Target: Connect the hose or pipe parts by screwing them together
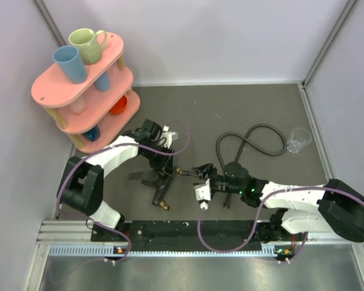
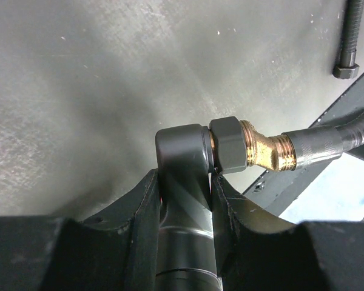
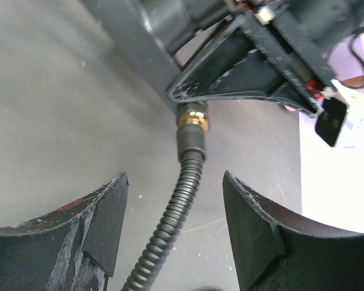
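Left gripper (image 2: 185, 182) clamps the forked fitting (image 2: 181, 148), lower centre; right gripper (image 3: 175, 182) gapes around the hose (image 3: 170, 227) (untouched), whose unsupported weight could unseat the brass joint (image 2: 264, 148)

**A:** What carries the items?

**B:** A dark grey, matte surface (image 1: 230, 109), lightly scuffed. Pale walls bound its far, left and right edges. A metal rail (image 1: 188, 233) runs along its near edge.

**A:** What lies directly on it?

**B:** (a) Pink tiered shelf (image 1: 48, 91), standing in the far-left corner. (b) Clear cup (image 1: 298, 140), upright, close to the right edge. (c) Dark grey hose (image 1: 264, 126), looped flat on the right half, with one bend just beside the cup.

**A:** And the forked fitting (image 1: 159, 193)?

**B:** It is left of centre, towards the near edge. Whether its lower brass end touches the surface cannot be told.
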Robot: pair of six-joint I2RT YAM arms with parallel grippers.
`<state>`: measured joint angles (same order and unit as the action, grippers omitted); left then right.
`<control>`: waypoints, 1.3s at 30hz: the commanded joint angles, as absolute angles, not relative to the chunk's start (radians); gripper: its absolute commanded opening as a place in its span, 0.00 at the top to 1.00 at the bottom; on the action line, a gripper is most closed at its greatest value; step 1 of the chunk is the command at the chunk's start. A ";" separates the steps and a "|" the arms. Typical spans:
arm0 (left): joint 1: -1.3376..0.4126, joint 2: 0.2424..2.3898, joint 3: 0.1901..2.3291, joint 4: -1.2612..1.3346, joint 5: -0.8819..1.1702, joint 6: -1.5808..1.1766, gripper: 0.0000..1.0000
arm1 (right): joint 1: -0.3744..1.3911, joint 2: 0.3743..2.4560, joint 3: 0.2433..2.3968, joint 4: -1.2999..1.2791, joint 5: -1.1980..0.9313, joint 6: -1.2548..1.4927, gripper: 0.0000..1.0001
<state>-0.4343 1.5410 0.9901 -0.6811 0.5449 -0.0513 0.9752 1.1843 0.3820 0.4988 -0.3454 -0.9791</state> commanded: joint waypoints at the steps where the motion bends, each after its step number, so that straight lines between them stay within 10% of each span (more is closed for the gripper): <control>1: -0.437 1.549 1.048 -0.716 0.687 -0.048 1.00 | 1.029 1.242 0.452 0.440 -0.201 -1.160 0.37; 25: -0.437 1.583 1.055 -0.712 0.706 -0.049 1.00 | 1.051 1.488 0.518 0.719 -0.242 -1.180 0.54; 33: -0.437 1.582 1.054 -0.689 0.709 -0.064 1.00 | 1.052 1.483 0.535 0.741 -0.301 -1.117 0.98; 39: -0.437 1.548 0.999 -0.600 0.713 -0.109 1.00 | 1.051 1.483 0.558 0.785 -0.321 -0.931 1.00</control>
